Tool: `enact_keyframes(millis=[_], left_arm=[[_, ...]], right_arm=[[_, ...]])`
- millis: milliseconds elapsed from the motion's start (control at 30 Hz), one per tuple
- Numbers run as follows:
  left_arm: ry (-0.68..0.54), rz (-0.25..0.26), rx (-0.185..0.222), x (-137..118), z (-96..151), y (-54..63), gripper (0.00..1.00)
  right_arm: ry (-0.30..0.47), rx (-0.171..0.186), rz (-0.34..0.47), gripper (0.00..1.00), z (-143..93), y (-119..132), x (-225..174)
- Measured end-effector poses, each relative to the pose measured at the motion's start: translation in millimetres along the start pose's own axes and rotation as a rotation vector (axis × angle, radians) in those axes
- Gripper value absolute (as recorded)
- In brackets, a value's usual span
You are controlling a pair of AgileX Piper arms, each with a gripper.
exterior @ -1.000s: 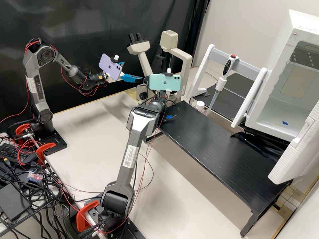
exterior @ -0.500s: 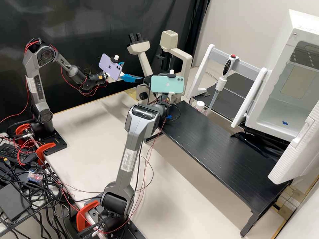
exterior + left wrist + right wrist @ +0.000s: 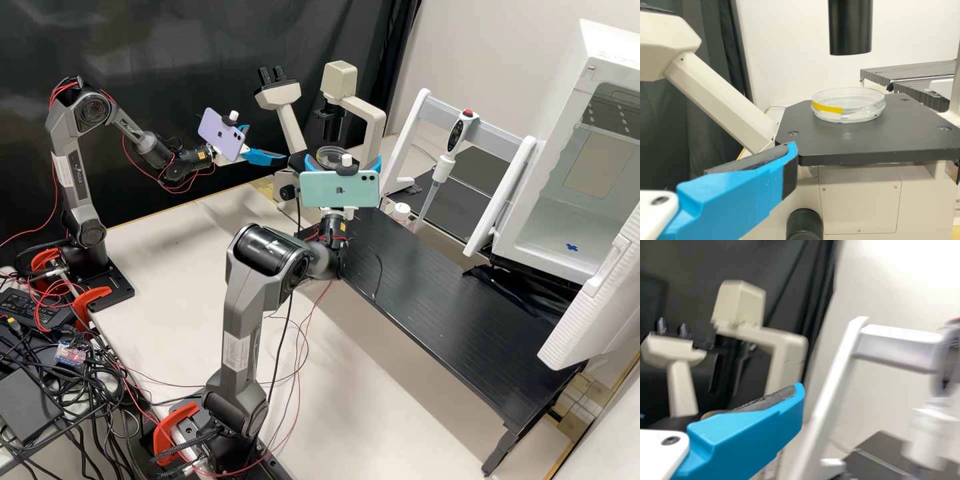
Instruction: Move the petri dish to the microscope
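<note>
Petri dish (image 3: pixel 848 106) sits flat on the black stage (image 3: pixel 910 135) of the microscope (image 3: pixel 287 110), beneath its dark tube (image 3: pixel 851 30). What's changed for you is the near arm: over the last second your right tool (image 3: pixel 344 163) has backed away from the microscope, and its two fingers now stand apart with nothing between them. Your left tool (image 3: pixel 267 143) hasn't moved; it waits beside the stage, fingers also apart. To me, that reads as a finished placement, so just keep your retreat clear of the stage edge.
</note>
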Motion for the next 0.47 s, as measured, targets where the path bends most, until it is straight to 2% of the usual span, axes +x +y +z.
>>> enact_keyframes(millis=[133, 267, 367, 400, 433, 467], left_arm=[[0.0, 0.0, 0.0, 0.0, 0.0, 0.0, 1.0], [0.0, 0.0, 0.0, 0.0, 0.0, 0.0, 1.0], [0.0, 0.0, 0.0, 0.0, 0.0, 0.0, 1.0], [0.0, 0.0, 0.0, 0.0, 0.0, 0.0, 1.0], [0.0, 0.0, 0.0, 0.0, 0.0, 0.0, 1.0], [0.0, 0.0, 0.0, 0.0, 0.0, 0.0, 1.0]], right_arm=[[-0.086, -0.007, 0.044, 1.0, 1.8, 12.4, -41.9], [-0.171, 0.007, 0.123, 1.0, 1.3, 19.7, -68.1], [-0.27, 0.008, 0.252, 1.0, -0.2, 27.0, -84.1], [-0.282, 0.013, 0.268, 1.0, -1.1, 27.3, -86.7], [-0.331, 0.025, 0.33, 1.0, -0.5, 30.5, -93.7], [-0.341, 0.029, 0.345, 1.0, -0.7, 31.3, -96.1]])
